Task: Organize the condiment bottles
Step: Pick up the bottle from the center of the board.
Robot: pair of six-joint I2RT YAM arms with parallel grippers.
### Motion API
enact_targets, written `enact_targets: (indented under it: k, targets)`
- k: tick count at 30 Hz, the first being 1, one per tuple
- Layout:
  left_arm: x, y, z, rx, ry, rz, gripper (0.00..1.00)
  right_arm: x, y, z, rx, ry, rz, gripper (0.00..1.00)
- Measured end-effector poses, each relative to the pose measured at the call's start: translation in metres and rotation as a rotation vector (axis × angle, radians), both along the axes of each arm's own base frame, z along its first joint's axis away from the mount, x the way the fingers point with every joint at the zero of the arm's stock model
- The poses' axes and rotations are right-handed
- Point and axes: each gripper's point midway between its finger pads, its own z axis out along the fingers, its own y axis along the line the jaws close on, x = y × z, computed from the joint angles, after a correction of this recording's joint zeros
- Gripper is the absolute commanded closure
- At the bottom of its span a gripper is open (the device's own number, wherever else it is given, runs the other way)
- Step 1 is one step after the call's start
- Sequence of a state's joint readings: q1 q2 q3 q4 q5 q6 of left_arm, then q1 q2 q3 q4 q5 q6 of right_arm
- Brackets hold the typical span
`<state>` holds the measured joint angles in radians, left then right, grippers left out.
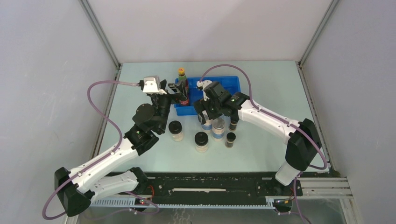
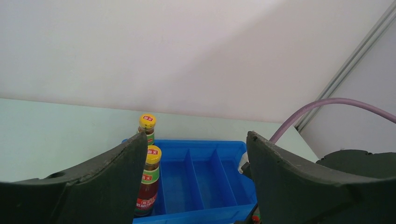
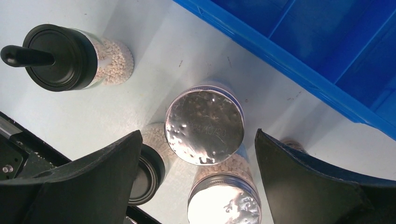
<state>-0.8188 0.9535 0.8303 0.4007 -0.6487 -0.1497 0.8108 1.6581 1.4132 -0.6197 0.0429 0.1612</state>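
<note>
Toward the left end of the blue plastic divided tray (image 2: 224, 210), a tall red-labelled bottle with a yellow-green cap (image 2: 148, 179) stands upright in the leftmost compartment. A matching second red-labelled bottle (image 2: 147, 125) stands upright behind it at the tray's far left corner; whether that one is inside the tray I cannot tell. The left gripper (image 2: 197, 140) hangs over this end with its jaws released and spread wide, the nearer bottle just beside one finger and nothing clasped. On the pale green tabletop (image 1: 261, 140) in front of the tray, the right gripper (image 3: 198, 135) hovers with its jaws fully released. Directly beneath it is a silver-lidded blue-banded jar (image 3: 204, 126), with a second silver-lidded jar (image 3: 224, 205) close beside that. To their left stand a black-lidded pale jar (image 1: 176, 130) and another black-lidded jar (image 1: 201, 141). To their right stand a tiny dark vial (image 1: 230, 140) and a second dark vial (image 1: 233, 123), both upright outside the tray.
</note>
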Motion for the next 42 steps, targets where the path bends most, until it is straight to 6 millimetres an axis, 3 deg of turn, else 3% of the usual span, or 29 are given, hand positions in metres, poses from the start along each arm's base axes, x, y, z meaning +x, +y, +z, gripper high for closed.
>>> enact_targets:
  k: [10, 21, 32, 42]
  targets:
    - [0.0, 0.0, 0.001, -0.004, -0.004, 0.0, 0.18, 0.001, 0.003, -0.011, -0.007, 0.031, 0.009, 0.08]
    - [0.0, 0.0, -0.008, 0.002, 0.003, 0.001, 0.18, 0.003, 0.0, -0.018, -0.026, 0.038, 0.012, 0.39]
    - [-0.002, 0.002, -0.004, -0.01, -0.008, 0.001, 0.18, 0.004, -0.001, -0.018, -0.043, 0.04, 0.017, 0.98]
    - [-0.011, 0.011, 0.009, -0.042, -0.038, 0.001, 0.18, 0.006, -0.006, -0.012, -0.07, 0.025, 0.0, 1.0]
